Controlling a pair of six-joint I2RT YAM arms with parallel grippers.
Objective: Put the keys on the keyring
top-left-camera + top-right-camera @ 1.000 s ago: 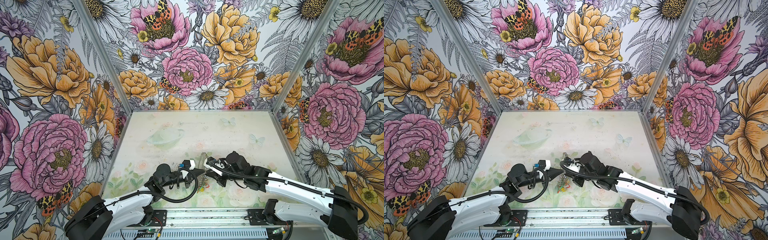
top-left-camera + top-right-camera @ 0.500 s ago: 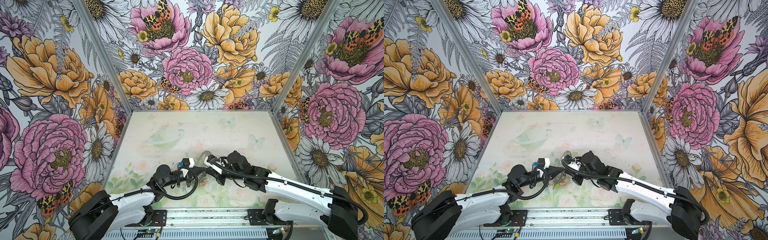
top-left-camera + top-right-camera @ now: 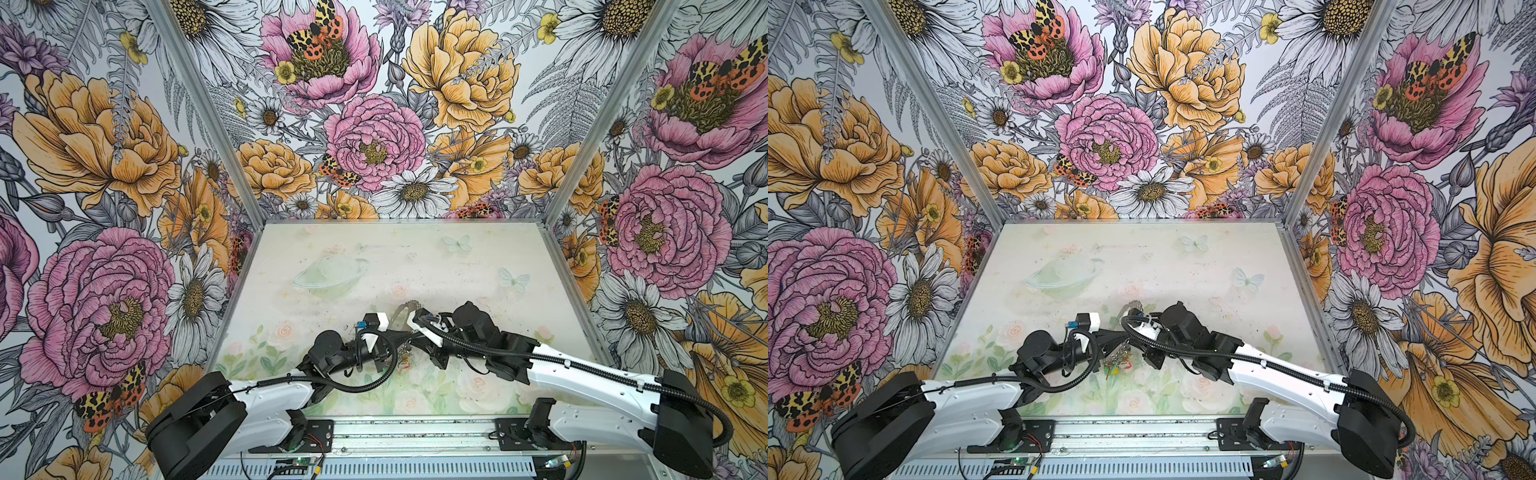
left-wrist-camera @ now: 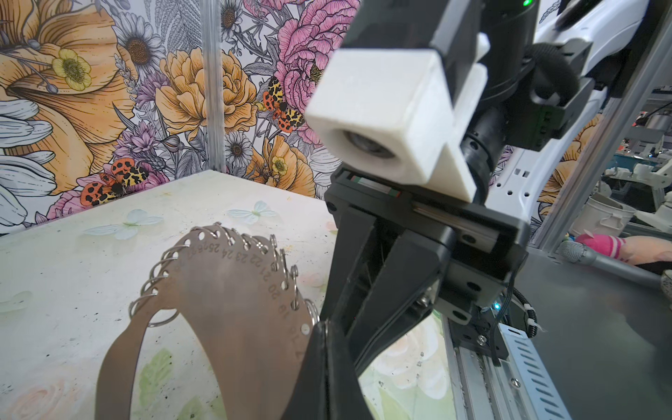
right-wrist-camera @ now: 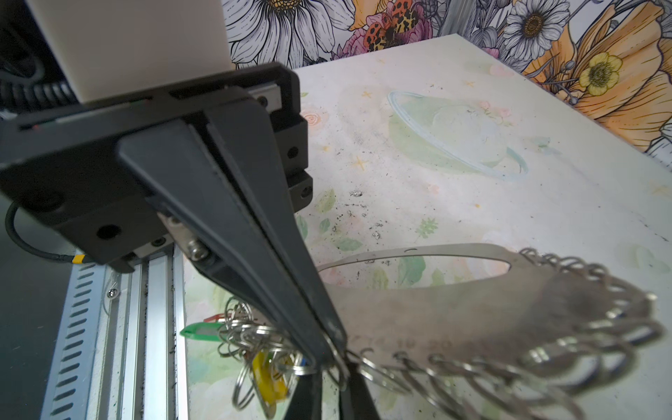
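Keyring [image 4: 236, 309] stays clenched by left gripper [image 5: 327, 342] and, seemingly, right gripper [image 5: 334, 378] (left arm [image 3: 270, 395] edged forward).

Pale flower-printed table [image 3: 457, 266] strewn with small black specks [image 5: 354, 194].

We take this for a robotics lab test cell. Flower-printed walls [image 3: 374, 124] on aluminium posts [image 3: 198, 95] box in a pastel tabletop [image 3: 415, 257]. Two white-and-black robot arms [image 3: 270, 399] are bolted to a metal rail [image 3: 415, 432] at the front edge, with a bare circuit board [image 3: 296, 463] and loose wires below it. Past the open side, the left wrist view gives us a cluttered workroom: a white bucket [image 4: 607, 218] and blurred equipment.
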